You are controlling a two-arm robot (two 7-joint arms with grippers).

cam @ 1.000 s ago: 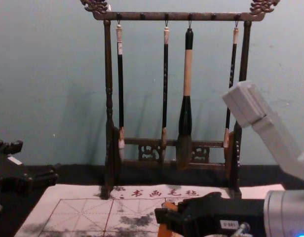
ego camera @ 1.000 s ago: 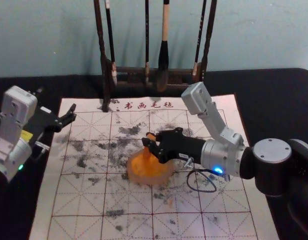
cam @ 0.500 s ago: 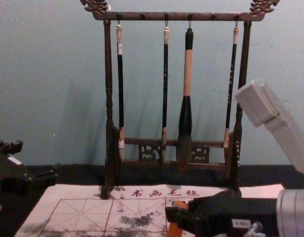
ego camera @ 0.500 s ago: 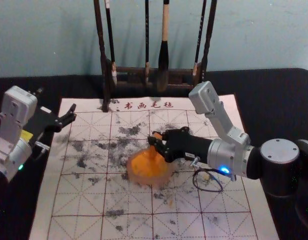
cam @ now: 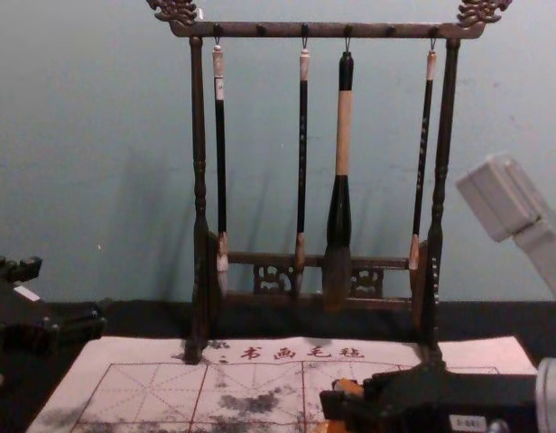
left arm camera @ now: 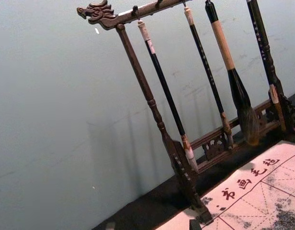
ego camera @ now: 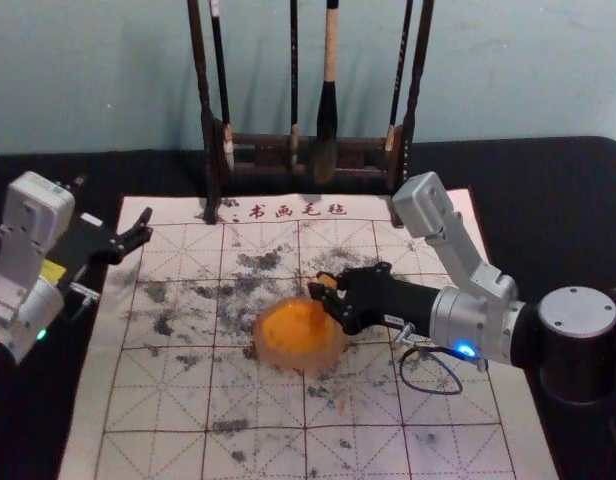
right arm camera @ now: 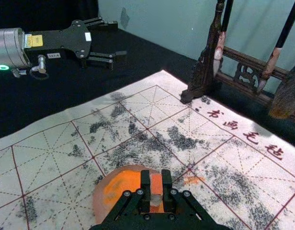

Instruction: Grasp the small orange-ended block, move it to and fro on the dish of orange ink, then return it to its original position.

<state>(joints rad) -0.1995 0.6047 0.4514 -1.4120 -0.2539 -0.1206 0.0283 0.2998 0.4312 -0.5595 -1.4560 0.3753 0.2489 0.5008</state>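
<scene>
Rightward, towards the edge of the dish (ego camera: 264, 352), my right hand (ego camera: 324, 286) has slid with the block since the earlier frame; the dish is where it was. The fingers are drawn in narrow on the small block (right arm camera: 156, 187), one pad on either side, so its lower end points down to the orange ink (ego camera: 288, 325) and my knuckles keep out of the wet. I take it that the high grip is there to leave that end free for rubbing. The block is over the dish's right-hand part; whether it presses on the ink or just clears it, I cannot tell.

Around the dish lies the gridded mat (ego camera: 168, 405), with an orange smudge (right arm camera: 193, 180) just beside it. I judge this to be the to-and-fro stage, and a leftward stroke would suit next, kept level and short of the wall, since catching that could tip the dish or twist the block. Returning it to its place remains to be done.

Well apart, on my left, my other hand (right arm camera: 119, 40) waits with fingers spread, holding nothing, out of the stroke's way. Beyond, on the dark worktop (ego camera: 548, 200), stands the brush rack (cam: 325, 30), its brushes hung tip down, presumably to spare their hairs.
</scene>
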